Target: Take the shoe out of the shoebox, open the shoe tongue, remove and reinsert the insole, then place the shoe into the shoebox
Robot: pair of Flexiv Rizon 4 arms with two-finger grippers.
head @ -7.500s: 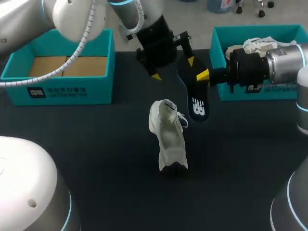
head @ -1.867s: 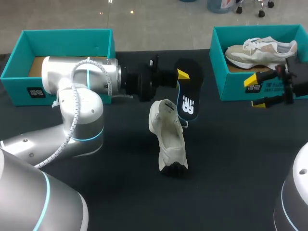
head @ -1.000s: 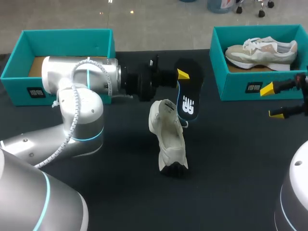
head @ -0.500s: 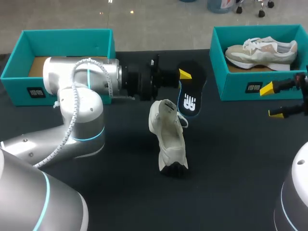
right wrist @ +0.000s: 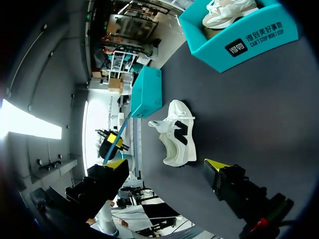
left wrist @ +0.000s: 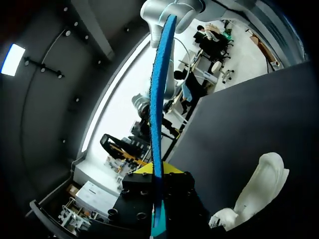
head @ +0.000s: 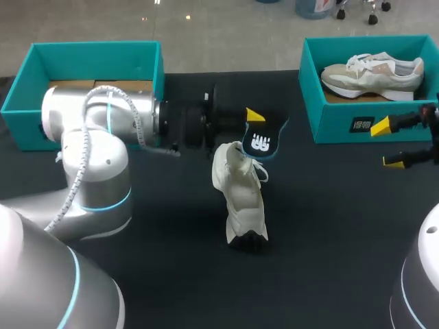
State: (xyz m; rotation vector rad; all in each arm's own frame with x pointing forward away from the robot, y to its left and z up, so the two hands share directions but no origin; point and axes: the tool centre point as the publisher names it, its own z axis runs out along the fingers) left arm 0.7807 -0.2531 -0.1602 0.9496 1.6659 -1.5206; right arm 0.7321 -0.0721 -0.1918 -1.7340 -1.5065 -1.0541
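Black table (head: 329, 226) with a teal box at each far corner: the left box (head: 89, 49) holds no shoe, just its cardboard floor, and the right box (head: 343, 116) has a second shoe (head: 374, 68) in it.

The big change is the left arm (head: 103, 130). In the last half second it has pulled back a bit and dropped. The insole (head: 263, 140) was hanging face-on beside the shoe (head: 240, 192), and now it's tipped over with its lower end right at the shoe's opening. So I'd say reinserting has started. From above I can't quite tell if the end is already inside the collar or just resting on it.

The shoe sits on its sole in the middle of the table, toe toward the far edge.

Pose-wise, the left forearm lies roughly level over the far left part of the table, wrist pointing right. The left gripper (head: 254, 118) is pinched tight on the insole's edge; its wrist view shows the insole running edge-on out from between the fingers.

The right gripper (head: 388, 144) hasn't budged for a second. It's parked by the right edge in front of the right box, fingers spread wide, nothing in them.
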